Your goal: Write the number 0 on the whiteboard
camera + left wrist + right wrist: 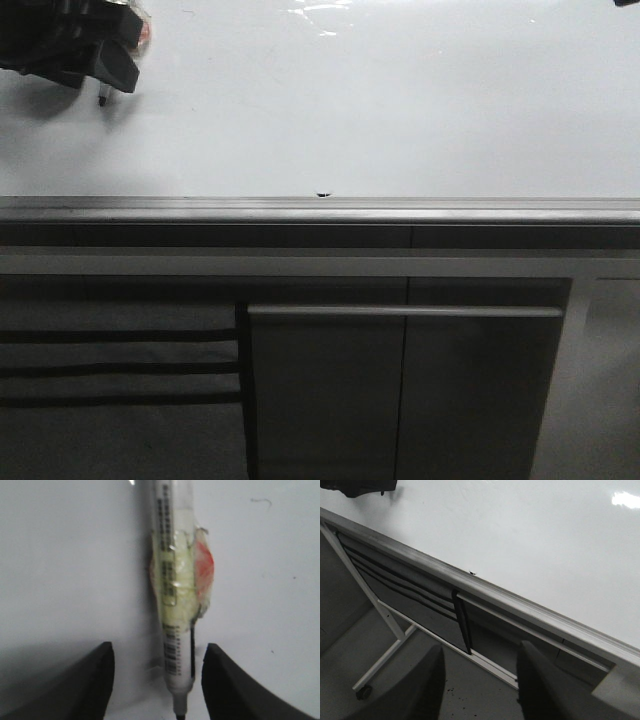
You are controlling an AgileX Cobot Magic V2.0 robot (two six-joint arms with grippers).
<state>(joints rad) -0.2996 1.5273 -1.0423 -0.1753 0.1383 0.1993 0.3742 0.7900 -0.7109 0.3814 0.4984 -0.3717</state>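
The whiteboard [380, 110] is glossy white with a grey edge strip [320, 208]. No number 0 shows on it in any view. Only a tiny black speck [323, 193] sits at the strip, and it also shows in the right wrist view [471, 572]. My left gripper [100, 75] is at the board's far left. In its wrist view [159, 650] the jaws stand apart around a white marker pen [175, 630] wrapped in yellowish and red tape. White board shows on both sides of the pen. My right gripper [480, 680] is open and empty, off the board's edge.
Below the edge strip hangs a dark panel with a grey rail [400, 312] and black straps [120, 368]. The white stand leg with a caster [364, 691] rests on the grey floor. A faint curved smudge [261, 501] marks the board.
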